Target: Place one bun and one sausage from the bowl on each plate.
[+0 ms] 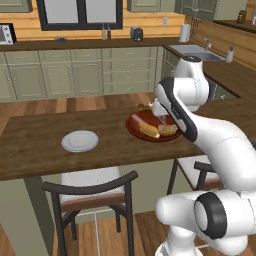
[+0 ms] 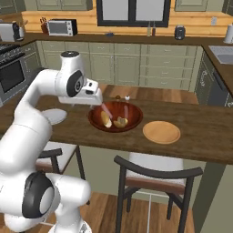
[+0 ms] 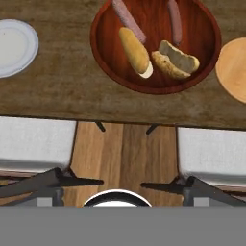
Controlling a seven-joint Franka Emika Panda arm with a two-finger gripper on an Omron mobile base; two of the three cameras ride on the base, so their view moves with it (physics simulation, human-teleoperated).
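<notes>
Gripper (image 2: 101, 98) poised short of bowl (image 3: 103, 57), apart from buns (image 3: 135, 52) and sausages (image 3: 129, 20); finger opening indeterminate. Plates (image 3: 14, 48) bare.

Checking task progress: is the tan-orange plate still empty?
Empty. The tan-orange plate is bare; both buns and both sausages lie in the bowl.

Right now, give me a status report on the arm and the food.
Gripper state unclear. Bowl holds two buns and two sausages. White plate and orange plate both bare. Nothing in the way.
</notes>
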